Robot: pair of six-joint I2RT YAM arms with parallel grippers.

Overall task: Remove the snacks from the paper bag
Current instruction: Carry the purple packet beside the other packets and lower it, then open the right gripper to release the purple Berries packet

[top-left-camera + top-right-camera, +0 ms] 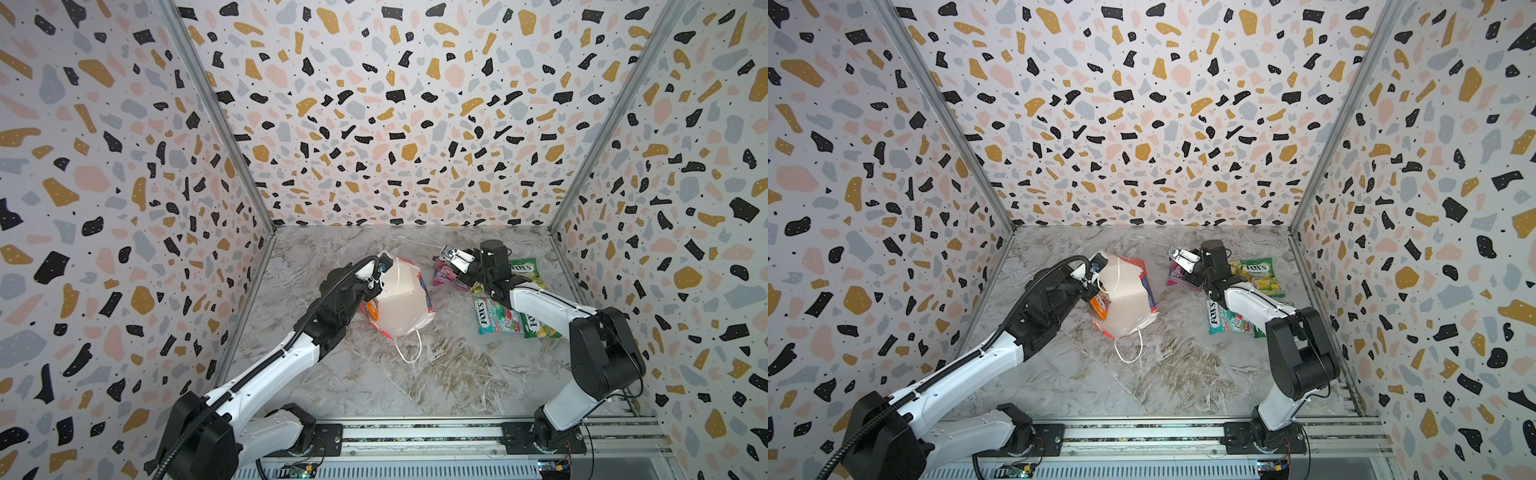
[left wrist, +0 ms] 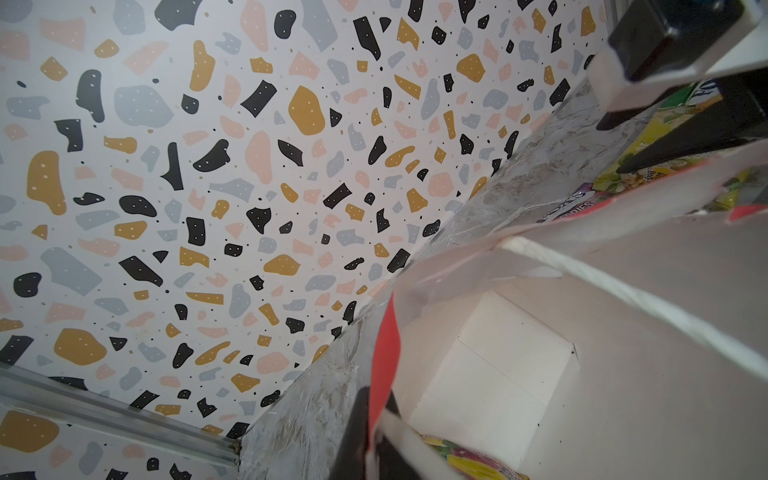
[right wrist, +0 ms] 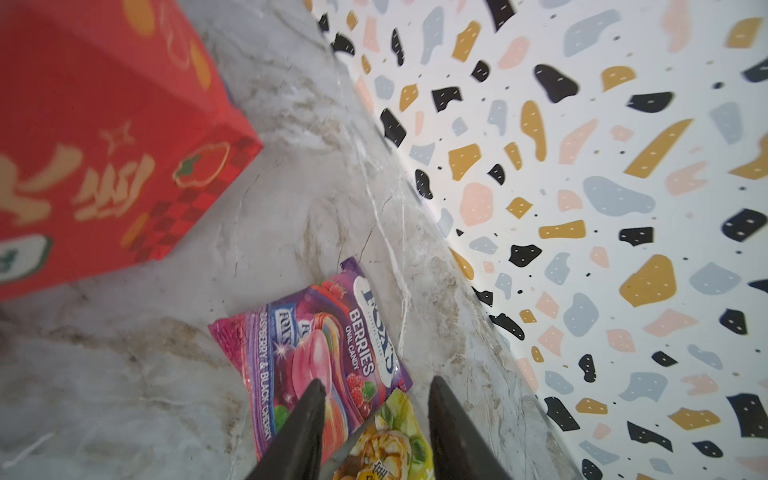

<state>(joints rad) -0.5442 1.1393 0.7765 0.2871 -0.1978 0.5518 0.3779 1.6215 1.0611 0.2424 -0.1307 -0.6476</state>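
Logging progress: most of the job is still to do. The purple packet point(image 3: 328, 353) lies flat on the table point(image 1: 436, 374) with a yellow packet point(image 3: 390, 444) touching it. A green packet point(image 1: 524, 270) and a teal packet point(image 1: 494, 318) lie nearby, all right of the bag point(image 1: 401, 299). The right claw point(image 3: 376, 384) hangs spread over the purple packet, holding nothing. The left claw point(image 2: 374, 436) pinches the bag's rim, mouth gaping. One orange packet point(image 1: 1100, 306) shows inside the bag. I judge that one is left; the rest of the interior looks bare white.
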